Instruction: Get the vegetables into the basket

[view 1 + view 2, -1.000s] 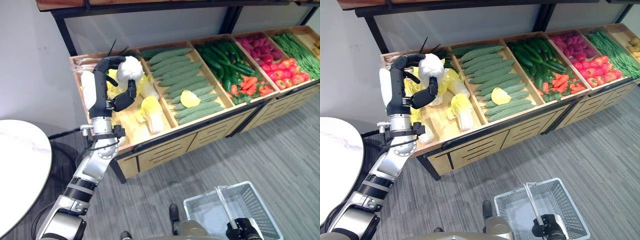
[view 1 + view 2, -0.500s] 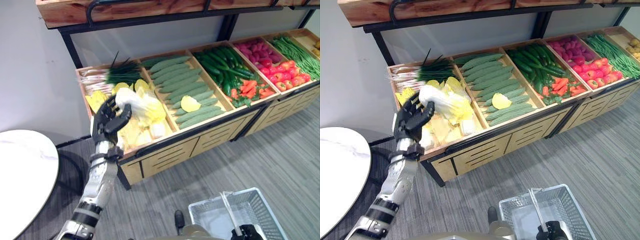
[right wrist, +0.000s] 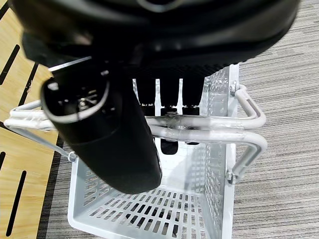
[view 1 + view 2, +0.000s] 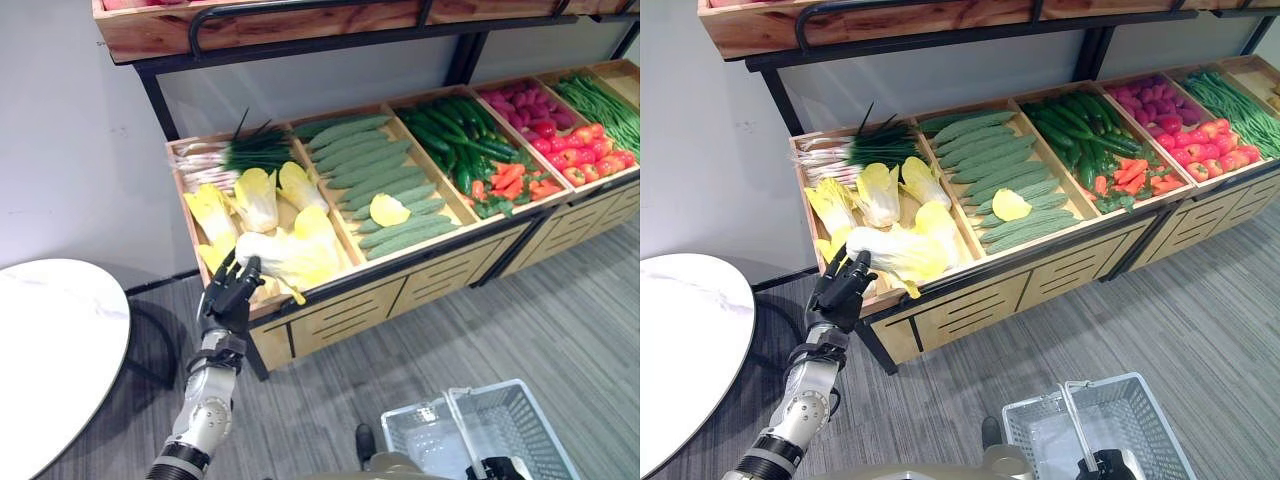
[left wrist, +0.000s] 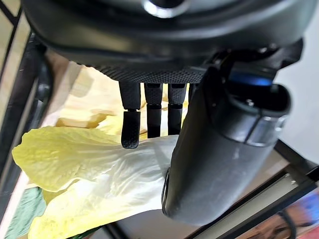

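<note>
Right, head views: I see my left hand (image 4: pixel 230 291) at lower left, gripping a pale cabbage (image 4: pixel 285 255) over the wooden bin's (image 4: pixel 300 290) front edge; plastic basket (image 4: pixel 480 435) at lower right.
Left wrist view: fingers (image 5: pixel 130 124) and thumb pinch the cabbage's white stalk.
Right wrist view: right hand (image 3: pixel 109 134), fingers curled round the basket handle (image 3: pixel 209 130).

One basket (image 4: pixel 1118 425), one round table (image 4: pixel 40 350), two hands
</note>
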`<state>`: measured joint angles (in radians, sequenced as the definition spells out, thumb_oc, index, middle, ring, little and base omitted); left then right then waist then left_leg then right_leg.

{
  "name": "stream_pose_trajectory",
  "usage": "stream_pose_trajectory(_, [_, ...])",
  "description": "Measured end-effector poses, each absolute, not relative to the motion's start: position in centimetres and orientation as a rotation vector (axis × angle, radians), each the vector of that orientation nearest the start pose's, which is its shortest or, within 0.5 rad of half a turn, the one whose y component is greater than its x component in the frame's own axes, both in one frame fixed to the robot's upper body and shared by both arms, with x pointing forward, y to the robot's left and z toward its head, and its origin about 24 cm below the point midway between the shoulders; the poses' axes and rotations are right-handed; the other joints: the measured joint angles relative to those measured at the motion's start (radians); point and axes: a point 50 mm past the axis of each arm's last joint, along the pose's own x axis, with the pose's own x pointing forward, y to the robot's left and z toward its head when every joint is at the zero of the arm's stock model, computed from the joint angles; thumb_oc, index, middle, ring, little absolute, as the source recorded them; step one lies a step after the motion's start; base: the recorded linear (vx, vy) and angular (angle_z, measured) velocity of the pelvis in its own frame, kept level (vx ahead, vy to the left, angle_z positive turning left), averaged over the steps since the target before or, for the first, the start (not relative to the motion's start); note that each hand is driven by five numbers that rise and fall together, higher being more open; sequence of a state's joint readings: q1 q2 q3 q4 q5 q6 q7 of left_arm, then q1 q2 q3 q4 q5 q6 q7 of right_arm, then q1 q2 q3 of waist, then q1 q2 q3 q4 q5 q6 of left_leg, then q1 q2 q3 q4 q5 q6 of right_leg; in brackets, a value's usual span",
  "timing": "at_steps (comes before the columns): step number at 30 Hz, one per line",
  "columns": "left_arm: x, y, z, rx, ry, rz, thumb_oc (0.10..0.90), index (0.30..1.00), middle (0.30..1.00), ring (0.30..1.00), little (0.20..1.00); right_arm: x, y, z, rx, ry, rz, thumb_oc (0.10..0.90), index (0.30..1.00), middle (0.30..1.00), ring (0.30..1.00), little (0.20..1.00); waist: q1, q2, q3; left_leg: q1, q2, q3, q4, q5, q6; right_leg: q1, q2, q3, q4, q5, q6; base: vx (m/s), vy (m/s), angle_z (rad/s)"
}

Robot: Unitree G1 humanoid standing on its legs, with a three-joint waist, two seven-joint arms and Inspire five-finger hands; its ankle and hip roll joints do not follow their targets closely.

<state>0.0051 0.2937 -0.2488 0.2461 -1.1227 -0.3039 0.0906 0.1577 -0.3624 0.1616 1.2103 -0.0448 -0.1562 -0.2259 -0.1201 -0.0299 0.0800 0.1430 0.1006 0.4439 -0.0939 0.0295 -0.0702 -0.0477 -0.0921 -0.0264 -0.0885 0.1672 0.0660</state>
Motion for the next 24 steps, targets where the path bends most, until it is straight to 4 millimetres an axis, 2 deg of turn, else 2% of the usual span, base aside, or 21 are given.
stream_pose_trajectory(11, [23.8,18.6,-0.6,-0.759,0.131,0.131,0.400,0.300,0.300,0.300,0.300,3.6,-29.2,-14.7,-0.555,1.202,-0.255,0.400,0.300,0.300,0.300,0.300,0.000,-0.005,0.004,0.009,-0.007,0.019,0.005,-0.003,0.002,-0.002,-0.002,0.021,0.002,0.004,0.005,-0.02,0.035,-0.05])
stream_pose_trajectory(12, [23.8,18.5,-0.7,-0.757,0.135,0.124,0.400,0.300,0.300,0.300,0.300,3.4,-29.2,-14.7,-0.554,1.209,-0.258,0.400,0.300,0.300,0.300,0.300,-0.004,-0.016,0.010,0.007,-0.014,0.021,0.007,-0.003,0.002,-0.005,-0.003,0.024,0.004,0.005,0.008,-0.10,0.127,-0.07])
stream_pose_trajectory(15, [24.1,18.3,-0.3,-0.747,0.127,0.084,0.400,0.300,0.300,0.300,0.300,4.2,-29.6,-14.5,-0.547,1.185,-0.281,0.400,0.300,0.300,0.300,0.300,-0.005,-0.020,0.040,-0.014,-0.019,0.032,0.044,-0.022,0.014,-0.034,-0.016,0.047,0.034,0.003,0.015,-0.09,0.162,-0.18])
stream_pose_trajectory(16, [24.4,17.8,-0.2,-0.735,0.136,0.050,0.400,0.300,0.300,0.300,0.300,4.5,-29.8,-14.4,-0.543,1.174,-0.301,0.400,0.300,0.300,0.300,0.300,-0.014,-0.030,0.060,-0.023,-0.046,0.041,0.045,-0.030,0.039,-0.062,-0.030,0.068,0.056,0.007,0.026,-0.12,0.190,-0.19])
stream_pose_trajectory(19, [25.3,16.8,0.7,-0.725,0.123,-0.010,0.400,0.300,0.300,0.300,0.300,5.4,-29.9,-14.2,-0.544,1.145,-0.304,0.400,0.300,0.300,0.300,0.300,-0.037,-0.046,0.094,-0.026,-0.073,0.050,0.040,-0.039,0.054,-0.086,-0.056,0.092,0.082,0.008,0.054,-0.10,0.175,-0.18])
stream_pose_trajectory(21, [25.7,16.5,1.2,-0.727,0.101,-0.033,0.400,0.300,0.300,0.300,0.300,6.0,-29.4,-14.2,-0.531,1.112,-0.300,0.400,0.300,0.300,0.300,0.300,-0.058,-0.082,0.113,-0.025,-0.119,0.086,0.043,-0.051,0.071,-0.117,-0.074,0.150,0.078,0.031,0.083,-0.09,0.204,-0.63])
stream_pose_trajectory(22, [26.0,16.5,1.4,-0.724,0.092,-0.038,0.400,0.300,0.300,0.300,0.300,6.5,-29.0,-14.2,-0.518,1.085,-0.298,0.400,0.300,0.300,0.300,0.300,-0.075,-0.105,0.130,-0.028,-0.143,0.088,0.044,-0.068,0.091,-0.121,-0.094,0.180,0.050,0.026,0.096,-0.19,0.199,-1.22])
stream_pose_trajectory(23, [26.5,16.2,1.9,-0.719,0.078,-0.063,0.400,0.300,0.300,0.300,0.300,7.4,-28.7,-14.2,-0.505,1.073,-0.302,0.400,0.300,0.300,0.300,0.300,-0.099,-0.097,0.166,-0.039,-0.148,0.132,0.048,-0.080,0.123,-0.155,-0.113,0.127,0.052,-0.080,0.136,-0.32,0.272,-1.26])
stream_pose_trajectory(24, [26.6,16.2,2.0,-0.712,0.077,-0.067,0.400,0.300,0.300,0.300,0.300,7.6,-28.4,-14.3,-0.496,1.076,-0.300,0.400,0.300,0.300,0.300,0.300,-0.094,-0.092,0.177,-0.046,-0.139,0.175,0.051,-0.072,0.146,-0.178,-0.119,0.058,0.078,-0.085,0.130,-0.36,0.257,-1.55])
